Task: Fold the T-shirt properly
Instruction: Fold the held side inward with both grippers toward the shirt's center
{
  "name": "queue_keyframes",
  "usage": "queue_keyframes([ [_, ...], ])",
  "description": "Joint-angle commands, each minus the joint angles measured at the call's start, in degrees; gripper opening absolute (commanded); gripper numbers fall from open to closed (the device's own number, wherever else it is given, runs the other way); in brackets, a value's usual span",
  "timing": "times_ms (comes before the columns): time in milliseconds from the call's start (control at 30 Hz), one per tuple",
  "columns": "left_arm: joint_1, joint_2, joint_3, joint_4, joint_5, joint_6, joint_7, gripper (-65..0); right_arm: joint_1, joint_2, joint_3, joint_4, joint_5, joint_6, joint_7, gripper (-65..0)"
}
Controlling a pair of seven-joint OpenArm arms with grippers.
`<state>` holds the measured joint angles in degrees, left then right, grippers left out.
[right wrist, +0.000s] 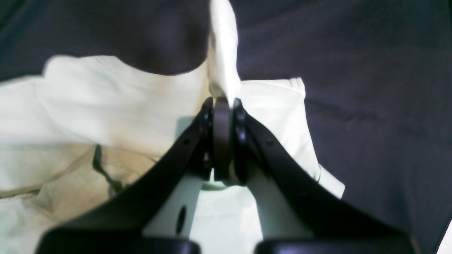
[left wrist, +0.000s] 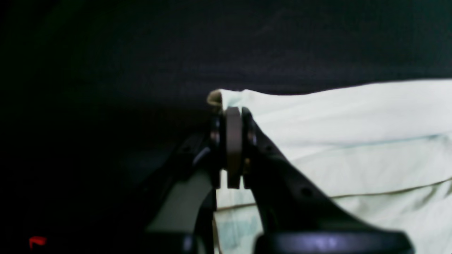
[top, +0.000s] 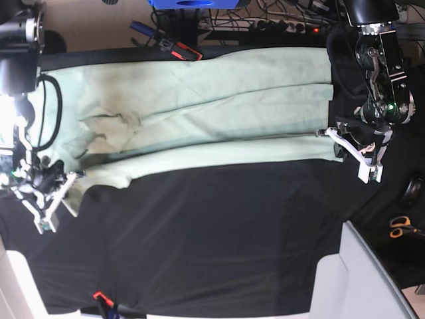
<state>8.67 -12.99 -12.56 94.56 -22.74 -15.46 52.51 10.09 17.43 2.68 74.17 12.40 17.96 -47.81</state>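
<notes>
In the base view the right gripper (top: 66,178) sits at the far left, its jaws closed tight on a pinch of the T-shirt (top: 199,106) at the shoulder end; the right wrist view shows a tongue of pale cloth rising from between the shut jaws; the shirt lies as a long band across the black table covering (top: 212,246), its long axis running straight from one arm to the other; at the far right the left gripper (top: 337,141) is likewise shut on the hem corner; so each arm holds one end of the near edge, and the next fold likely carries that edge across the band's short width.
</notes>
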Motion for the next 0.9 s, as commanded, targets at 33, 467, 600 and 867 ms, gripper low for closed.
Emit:
queue_keyframes([
  [33, 0.08, -0.68, -0.15, 1.22, -0.07, 0.04, -1.13, -65.0, 0.15, 1.07, 0.88, 3.24, -0.14, -0.15, 0.65, -65.0],
  [467, 4.39, -0.68, 0.03, 5.96, -0.07, 0.04, 2.92, -65.0, -8.46, -0.95, 2.29, 12.47, -0.05, -5.87, -2.34, -65.0],
  [600, 4.92, -0.41, 0.12, 5.79, 3.62, 0.04, 2.92, -65.0, -11.01, -2.35, 2.55, 14.58, -0.05, -6.13, -2.34, -65.0],
  [867, 7.73, 0.73, 0.12, 5.88, 8.98, -0.05, 2.74, -65.0, -14.79, -3.67, 5.28, 17.74, -0.14, -6.22, -3.05, -65.0],
])
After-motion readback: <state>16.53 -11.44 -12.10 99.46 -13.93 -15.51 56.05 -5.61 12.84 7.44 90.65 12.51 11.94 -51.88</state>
